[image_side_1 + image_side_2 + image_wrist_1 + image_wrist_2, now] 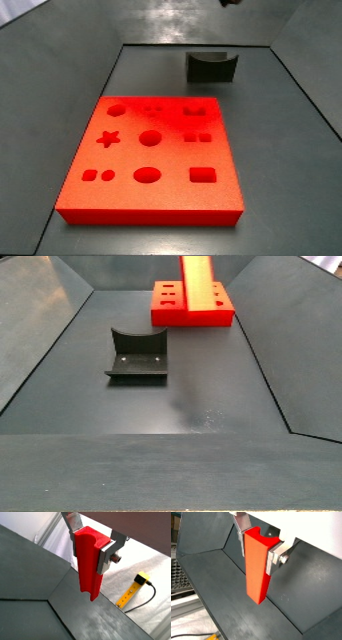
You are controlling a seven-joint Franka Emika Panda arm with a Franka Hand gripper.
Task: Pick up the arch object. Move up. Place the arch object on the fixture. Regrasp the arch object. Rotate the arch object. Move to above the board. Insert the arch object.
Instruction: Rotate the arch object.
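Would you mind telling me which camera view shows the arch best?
A wrist view: the arch hangs down the middle of the frame, clamped at its upper end in the hand. The second wrist camera shows it similarly. A side view catches only a strip over the board; the remaining side view misses it.

gripper (93, 543) | fingers (72, 523): flat silver plates | round silver bolt head (117, 559) on one finger's outer side

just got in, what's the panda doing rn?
The gripper has its jaws shut on the arch object, the red bar hanging down between them in both wrist views, clear of the floor. In a side view the bar hangs in front of the board. The fixture sits empty on the floor beyond the board. Nothing is inserted yet.
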